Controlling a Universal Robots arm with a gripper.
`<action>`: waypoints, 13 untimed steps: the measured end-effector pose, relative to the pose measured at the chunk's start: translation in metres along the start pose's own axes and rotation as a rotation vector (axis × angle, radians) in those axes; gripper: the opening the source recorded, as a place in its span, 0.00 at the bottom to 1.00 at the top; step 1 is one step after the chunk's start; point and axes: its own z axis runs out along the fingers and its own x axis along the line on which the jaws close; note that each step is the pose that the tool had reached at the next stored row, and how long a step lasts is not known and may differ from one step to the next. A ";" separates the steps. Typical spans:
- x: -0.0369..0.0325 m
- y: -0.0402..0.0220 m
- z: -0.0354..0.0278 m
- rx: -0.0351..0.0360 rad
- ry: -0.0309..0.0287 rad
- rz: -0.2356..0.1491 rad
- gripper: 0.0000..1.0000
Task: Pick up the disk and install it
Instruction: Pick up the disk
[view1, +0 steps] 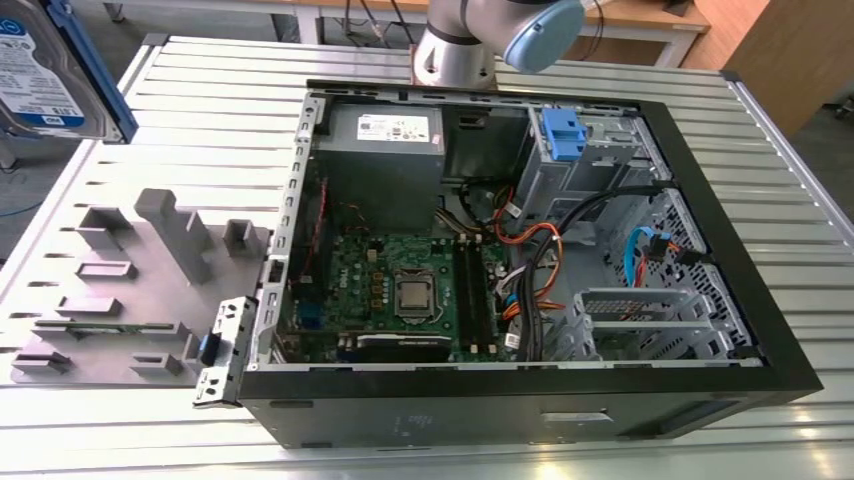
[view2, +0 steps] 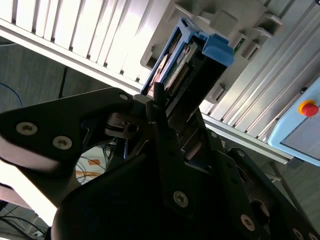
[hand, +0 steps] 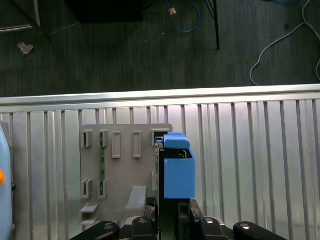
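The disk (view1: 38, 72) hangs high at the exterior view's left, above the table, showing its white-and-blue label and blue bracket edge. In the second wrist view the disk (view2: 192, 60) stands edge-on between black fingers (view2: 156, 97), its connector side and blue bracket facing the camera. My gripper (view2: 175, 107) is shut on it. The first wrist view looks down on the disk's blue bracket (hand: 177, 170), with my gripper (hand: 172, 207) clamped on it above the grey fixture plate (hand: 125, 170).
An open computer case (view1: 747, 330) lies on the slatted metal table (view1: 774, 150), with a motherboard (view1: 400, 290), cables, a blue drive-bay tab (view1: 561, 135) and a metal cage (view1: 641, 320). The grey fixture (view1: 134, 290) sits at its left. A red stop button (view2: 308, 107) is nearby.
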 end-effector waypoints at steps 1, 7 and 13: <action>0.0000 0.0000 -0.0010 0.0000 0.0000 0.000 0.35; -0.0002 0.0002 -0.0073 0.0001 -0.0001 0.000 0.35; -0.0002 0.0002 -0.0074 0.0001 -0.0001 0.000 0.35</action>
